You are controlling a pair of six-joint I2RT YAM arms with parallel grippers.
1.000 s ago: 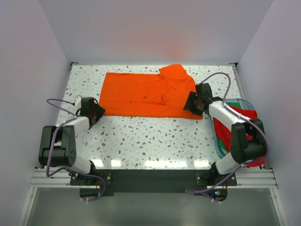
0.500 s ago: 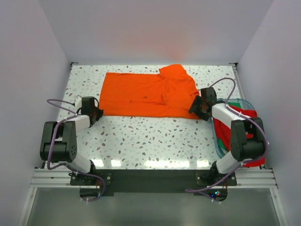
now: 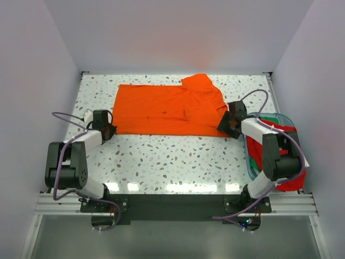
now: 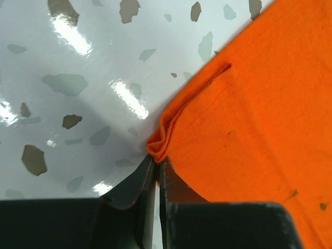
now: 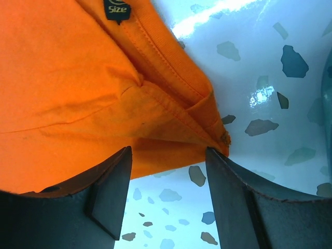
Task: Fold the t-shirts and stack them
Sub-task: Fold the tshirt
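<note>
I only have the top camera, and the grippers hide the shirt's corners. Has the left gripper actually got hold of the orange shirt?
Observer: Yes. In the left wrist view the left gripper is shut, with a bunched corner of the orange shirt pinched in it.
Operator: And the right one?
Observer: The right gripper is open. The shirt's edge lies between its fingers, unclamped.
Operator: Which end of the shirt is that?
Observer: A black size label shows just beyond that edge, so probably the neck end.
</note>
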